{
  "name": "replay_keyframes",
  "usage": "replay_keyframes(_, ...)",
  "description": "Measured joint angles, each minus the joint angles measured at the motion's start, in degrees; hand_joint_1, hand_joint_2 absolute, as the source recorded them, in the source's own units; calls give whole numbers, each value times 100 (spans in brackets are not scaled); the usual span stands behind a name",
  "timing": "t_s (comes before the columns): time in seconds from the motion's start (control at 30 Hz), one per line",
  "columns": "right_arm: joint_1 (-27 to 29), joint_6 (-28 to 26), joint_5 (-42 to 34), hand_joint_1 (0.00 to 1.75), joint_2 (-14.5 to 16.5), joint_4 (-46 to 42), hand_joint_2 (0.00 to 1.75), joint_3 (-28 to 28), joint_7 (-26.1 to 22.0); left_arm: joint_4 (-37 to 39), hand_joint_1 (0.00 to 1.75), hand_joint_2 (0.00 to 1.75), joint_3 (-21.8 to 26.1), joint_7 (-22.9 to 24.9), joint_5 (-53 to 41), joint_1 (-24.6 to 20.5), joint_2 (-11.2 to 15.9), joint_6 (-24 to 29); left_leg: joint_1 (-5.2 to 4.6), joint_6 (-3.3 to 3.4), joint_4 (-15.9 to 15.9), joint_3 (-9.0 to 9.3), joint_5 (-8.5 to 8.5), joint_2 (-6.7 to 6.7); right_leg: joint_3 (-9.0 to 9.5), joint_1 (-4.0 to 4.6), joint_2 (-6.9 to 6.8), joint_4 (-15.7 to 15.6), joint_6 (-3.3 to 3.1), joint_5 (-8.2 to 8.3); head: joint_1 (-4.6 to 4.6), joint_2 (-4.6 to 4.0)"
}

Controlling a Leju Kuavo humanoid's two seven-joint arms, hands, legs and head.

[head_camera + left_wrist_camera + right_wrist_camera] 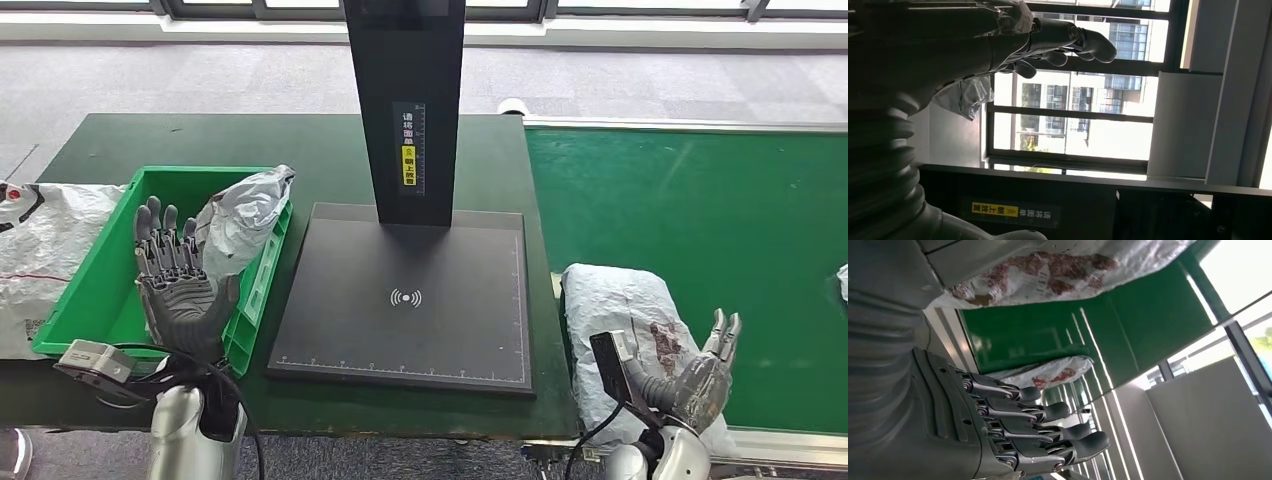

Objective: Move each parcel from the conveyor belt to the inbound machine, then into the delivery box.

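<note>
- Head view: one parcel (245, 215) lies in the box (85, 300); left hand (180, 285) wide, empty; scanner pad (405, 300) bare; next parcel (630, 320) on belt (700, 220).
- Right wrist view: right hand (1013, 432) wide, beside that parcel (1058, 270); another parcel (1045, 374) waits beyond.

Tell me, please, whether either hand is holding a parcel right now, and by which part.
Nothing is held. The left hand is open over the green box; the right hand is open beside the grey parcel on the conveyor belt.
</note>
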Motion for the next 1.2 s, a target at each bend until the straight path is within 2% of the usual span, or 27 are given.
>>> replay_keyframes(0.33, -334, 438, 203, 0, -258, 1045, 175, -26, 563, -23, 0, 175, -41, 0, -99, 86, 1, 48, 1, -1, 0, 0, 1, 1, -1, 2, 0, 1, 0, 0, -1, 0)
replay_keyframes(0.57, -437, 500, 230, 0, -345, 1393, 175, -27, 667, -23, 0, 175, -51, 0, -116, 86, 1, 58, 1, 0, 0, -1, 0, 0, -1, 1, 0, 1, 0, 0, -1, 0)
replay_keyframes(0.6, -457, 526, 234, 7, -358, 1439, 175, -27, 698, -23, 0, 175, -52, 0, -125, 86, 1, 63, 1, 0, 0, -1, 0, 0, -1, 1, 1, 1, 0, 0, -1, 0)
replay_keyframes(0.7, -513, 661, 253, 138, -408, 1598, 175, -26, 835, -23, 0, 175, -57, 0, -171, 85, 1, 102, 1, 0, 0, -1, 0, 0, -1, 1, 0, 0, 0, 0, -1, 0)
replay_keyframes(0.73, -526, 715, 264, 175, -424, 1655, 175, -26, 877, -23, 0, 175, -58, 0, -184, 85, 1, 117, 1, 0, 0, -1, 0, 0, -1, 1, 0, 0, 0, 0, -1, 0)
replay_keyframes(0.9, -605, 1032, 326, 175, -499, 1965, 175, -26, 1019, -23, 0, 175, -61, 0, -200, 85, 1, 161, 1, 0, 0, 0, 0, 0, 0, 1, -1, 0, 0, 0, -1, 0)
replay_keyframes(1.2, -717, 1162, 371, 175, -566, 2252, 175, -25, 1099, -23, 0, 175, -64, 0, -208, 115, 3, 185, 1, 0, 0, 4, 0, 0, 5, 1, -1, 0, 0, 0, -1, 0)
